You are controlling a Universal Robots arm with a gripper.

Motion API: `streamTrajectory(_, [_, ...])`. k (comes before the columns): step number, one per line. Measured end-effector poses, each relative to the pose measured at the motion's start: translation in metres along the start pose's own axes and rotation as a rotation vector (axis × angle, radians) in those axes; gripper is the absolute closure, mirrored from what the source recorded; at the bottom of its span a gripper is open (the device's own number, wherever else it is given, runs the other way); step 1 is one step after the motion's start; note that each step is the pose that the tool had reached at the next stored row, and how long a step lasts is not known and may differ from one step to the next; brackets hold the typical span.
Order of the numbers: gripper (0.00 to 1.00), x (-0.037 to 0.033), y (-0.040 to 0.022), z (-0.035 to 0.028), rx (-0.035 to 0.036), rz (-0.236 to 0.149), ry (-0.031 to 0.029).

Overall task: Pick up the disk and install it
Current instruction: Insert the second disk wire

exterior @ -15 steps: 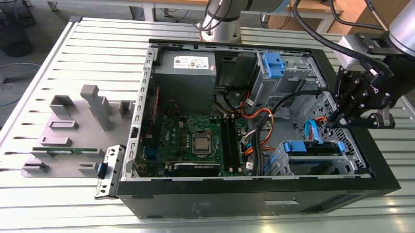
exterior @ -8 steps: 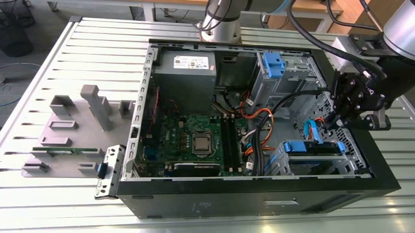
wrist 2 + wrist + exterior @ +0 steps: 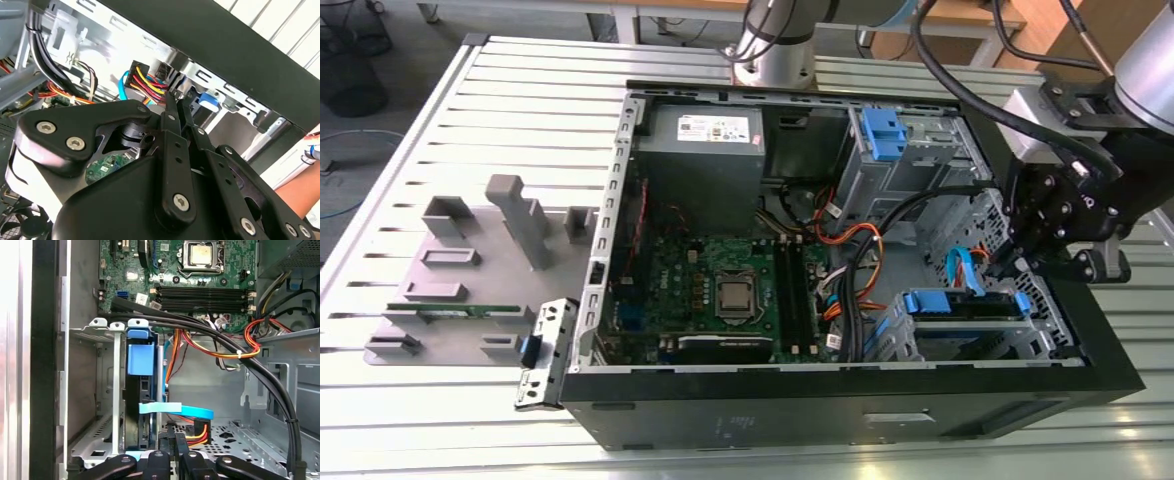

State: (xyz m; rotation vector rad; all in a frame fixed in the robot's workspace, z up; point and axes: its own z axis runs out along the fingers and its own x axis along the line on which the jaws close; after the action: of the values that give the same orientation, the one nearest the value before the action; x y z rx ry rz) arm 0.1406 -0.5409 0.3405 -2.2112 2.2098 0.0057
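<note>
Disk sits in bay beside hand.

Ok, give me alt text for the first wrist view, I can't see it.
The disk with its blue rail sits upright in the metal drive bay of an open computer case. The gripper is close beside it, near orange and black cables; motherboard beyond.

exterior view looks down from afar on the open computer case; both wrist views sit close inside it.
</note>
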Motion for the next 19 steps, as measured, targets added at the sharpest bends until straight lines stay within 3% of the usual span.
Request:
streamTrajectory(8, [0.84,0.0090,0.0039,-0.0002,0.0054,0.000,0.0001])
streamTrajectory(19, [0.84,0.0220,0.0050,-0.0003,0.0072,0.000,0.0006])
